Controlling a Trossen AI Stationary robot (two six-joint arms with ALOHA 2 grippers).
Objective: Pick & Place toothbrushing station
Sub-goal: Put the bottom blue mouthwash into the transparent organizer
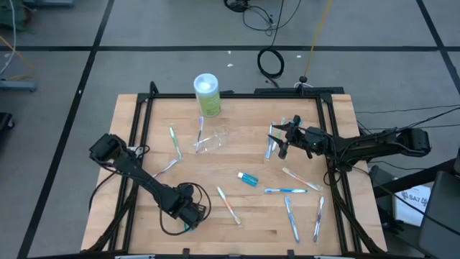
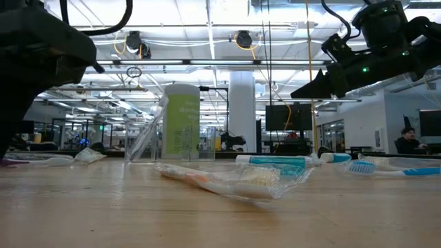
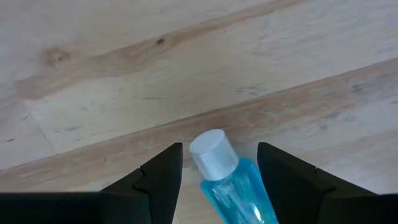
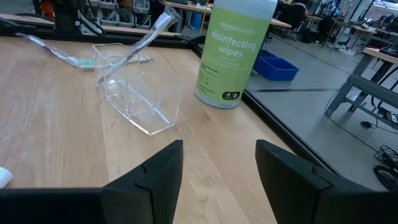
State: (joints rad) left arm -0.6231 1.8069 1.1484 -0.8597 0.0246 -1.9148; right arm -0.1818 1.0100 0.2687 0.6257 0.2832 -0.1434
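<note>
Both tools (image 1: 195, 214) (image 1: 282, 142) open-jawed.

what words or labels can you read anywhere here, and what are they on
"amazon basics": brand line, small and only just legible, on the green wipes container in the right wrist view.
"disinfecting wipes": main label on the same container.
Small print and badges near the container's base: too small to read.
Box beside the table, high view: markings too blurred to read.

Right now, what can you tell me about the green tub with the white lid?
The disinfecting wipes canister is a tall round tub, pale green with a white lid, and looks like plastic. Its label reads "disinfecting wipes". It stands upright with the lid on, near the table's far edge, beside the clear plastic cup but apart from it. Only the wooden table touches it.
</note>
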